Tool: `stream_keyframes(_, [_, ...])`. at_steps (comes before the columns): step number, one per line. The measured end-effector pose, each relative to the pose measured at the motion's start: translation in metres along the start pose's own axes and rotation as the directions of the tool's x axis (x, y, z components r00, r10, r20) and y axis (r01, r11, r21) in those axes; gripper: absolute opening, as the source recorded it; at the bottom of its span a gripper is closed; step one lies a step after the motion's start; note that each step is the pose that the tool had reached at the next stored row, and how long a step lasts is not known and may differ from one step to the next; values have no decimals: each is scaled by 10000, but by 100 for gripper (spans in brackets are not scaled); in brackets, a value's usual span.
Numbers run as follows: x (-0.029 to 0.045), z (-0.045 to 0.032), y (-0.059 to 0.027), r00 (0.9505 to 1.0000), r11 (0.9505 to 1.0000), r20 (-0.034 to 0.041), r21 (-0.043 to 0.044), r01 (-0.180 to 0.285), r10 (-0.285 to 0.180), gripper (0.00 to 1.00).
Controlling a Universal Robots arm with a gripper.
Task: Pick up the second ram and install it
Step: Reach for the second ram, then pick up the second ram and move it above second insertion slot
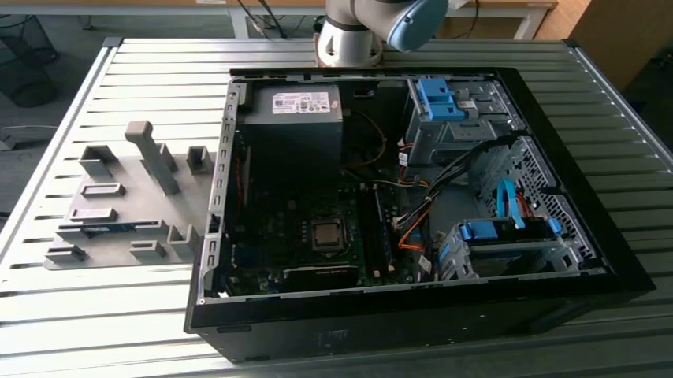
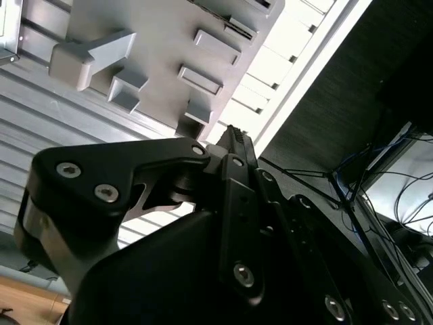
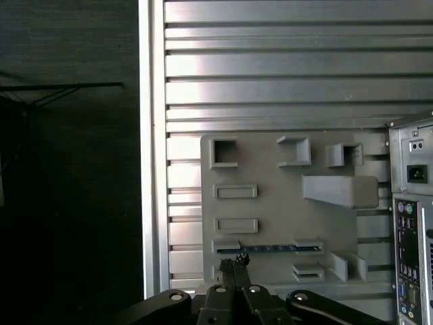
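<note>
Now, tool: black two-finger tool (image 3: 234, 260), seen in both wrist views (image 2: 233, 135); fingertips pressed together, nothing pinched between them.
Tool vs. ram: in the first wrist view the fingertips appear close to the stick, not touching it; how high the tool sits above it I cannot tell.
Second ram: long thin blue circuit-board stick (image 3: 270, 249), standing on its long edge in a slot of the holder plate, ends tucked at two low grey blocks; in the exterior view (image 1: 110, 228) a blue sliver shows on the near part of the plate.
Holder plate: flat grey plastic plate (image 3: 270, 200) with raised rectangular blocks and one tall slanted block; it lies on the table just beside the case, on the exterior view's left (image 1: 137, 206); also in the second wrist view (image 2: 155, 34).
Table: ribbed silver metal table (image 1: 105, 315), carrying plate and case (image 3: 270, 68).
Case: black open desktop computer case (image 1: 421, 331) on its side, interior facing up; its rear port panel edges into the first wrist view (image 3: 413, 223).
Inside case: green motherboard with square silver processor socket (image 1: 328, 235); black power supply box with white label (image 1: 299, 118); blue plastic drive brackets (image 1: 436, 98); orange and black cables.
Arm: grey-and-blue robot arm joint (image 1: 363, 31) beyond the case's far edge.
</note>
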State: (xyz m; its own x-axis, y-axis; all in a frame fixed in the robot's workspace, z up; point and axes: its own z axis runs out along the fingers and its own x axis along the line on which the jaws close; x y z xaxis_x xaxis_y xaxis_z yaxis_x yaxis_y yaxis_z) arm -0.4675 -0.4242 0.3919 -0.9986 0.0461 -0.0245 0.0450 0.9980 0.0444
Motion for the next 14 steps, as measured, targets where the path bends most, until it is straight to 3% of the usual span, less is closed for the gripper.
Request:
stream_keyframes(7, [-15, 0, 1, 10000, 10000, 0, 0, 0, 0, 11])
stream_keyframes(8, [-203, 5, 9, 10000, 10000, -1, 1, 0, 0, 11])
stream_keyframes(14, [-215, 6, 10, 10000, 10000, 0, 0, 0, 0, 11])
